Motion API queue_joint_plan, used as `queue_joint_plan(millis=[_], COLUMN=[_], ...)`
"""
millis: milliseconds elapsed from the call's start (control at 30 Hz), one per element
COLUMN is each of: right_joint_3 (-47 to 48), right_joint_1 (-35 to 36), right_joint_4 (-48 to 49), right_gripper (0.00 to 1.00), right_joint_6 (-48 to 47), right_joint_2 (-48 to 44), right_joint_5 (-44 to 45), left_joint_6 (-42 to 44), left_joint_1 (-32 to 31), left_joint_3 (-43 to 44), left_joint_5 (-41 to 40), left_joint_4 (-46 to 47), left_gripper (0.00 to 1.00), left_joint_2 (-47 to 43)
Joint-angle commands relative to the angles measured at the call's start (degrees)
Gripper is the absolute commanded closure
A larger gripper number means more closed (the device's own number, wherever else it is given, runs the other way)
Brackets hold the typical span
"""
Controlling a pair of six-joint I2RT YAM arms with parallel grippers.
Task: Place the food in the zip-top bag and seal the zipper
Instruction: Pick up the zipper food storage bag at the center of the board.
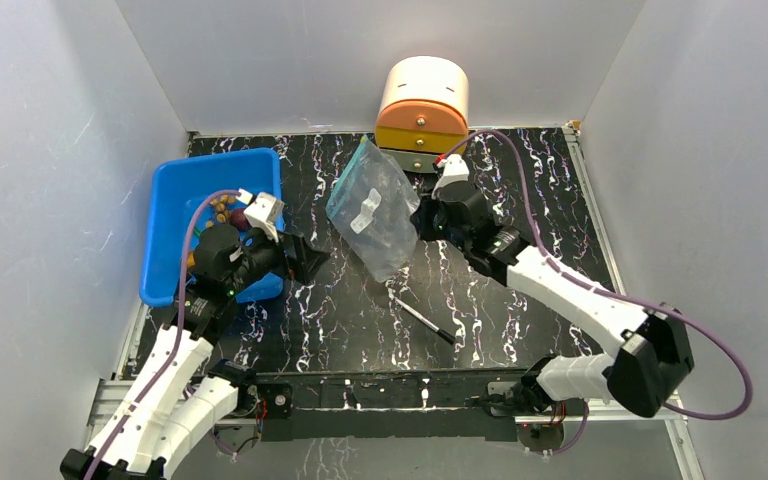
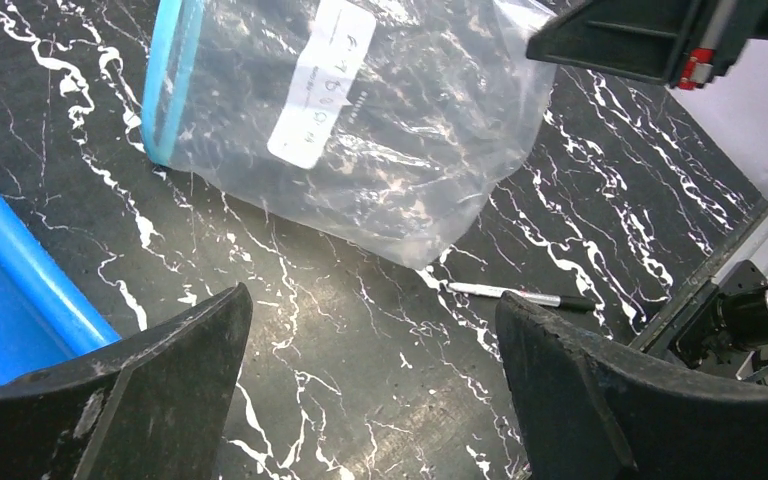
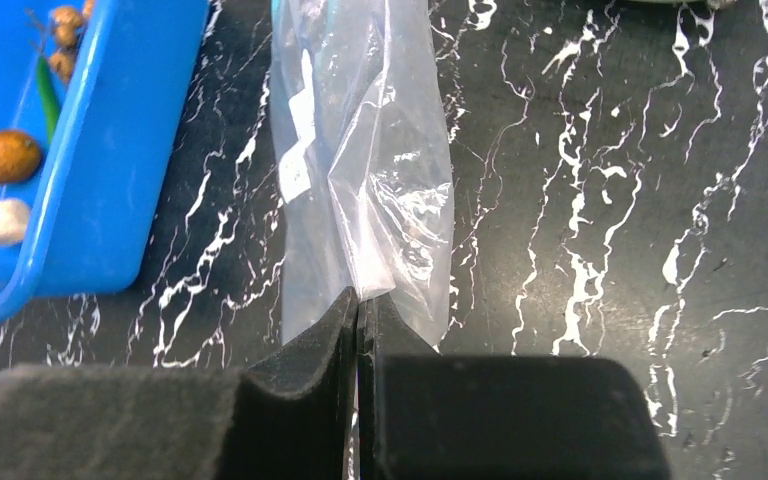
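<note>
Two tools (image 1: 310, 258) (image 1: 420, 222); one bag (image 1: 372, 205); one pen (image 1: 426, 322)

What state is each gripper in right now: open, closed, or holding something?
Left gripper: open, holding nothing.
Right gripper: closed, pinching the plastic of the zip-top bag.

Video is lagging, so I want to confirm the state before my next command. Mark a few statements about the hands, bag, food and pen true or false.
1. The right hand is shut on the zip-top bag. True.
2. The left hand holds a piece of food. False: it is open and empty.
3. The food is inside the bag. False: the visible pieces lie in the blue tray.
4. The black pen lies outside the bag. True.
</note>
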Motion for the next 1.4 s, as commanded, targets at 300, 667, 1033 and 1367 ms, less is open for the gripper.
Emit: queue_joint_plan(millis=[300,667,1033,1367], right_joint_3=[5.1,4.7,7.7,4.2], right_joint_1=[-0.1,-0.1,-0.1,-0.1], right_joint_4=[-6.8,-7.4,-14.2,-8.2], right_gripper=[1.0,1.0,1.0,1.0], right_joint_6=[-14.7,-9.1,-19.5,-17.4], right_joint_2=[-18.3,-26.1,-31.6,-32.8], right_joint_5=[-13.8,-30.5,-44.7,-43.3], left_joint_6=[-9.4,-8.4,-4.0,-7.9], left_joint_1=[-0.1,-0.1,-0.1,0.0], left_joint_3=[9.9,4.0,5.5,3.6], left_joint_5=[7.1,16.3,7.6,22.5], left_joint_4=[-2.9,3.5,-3.1,5.3], left_gripper=[0.13,0.14,0.1,0.48], left_joint_2=[1.9,-1.2,-4.4,-5.0])
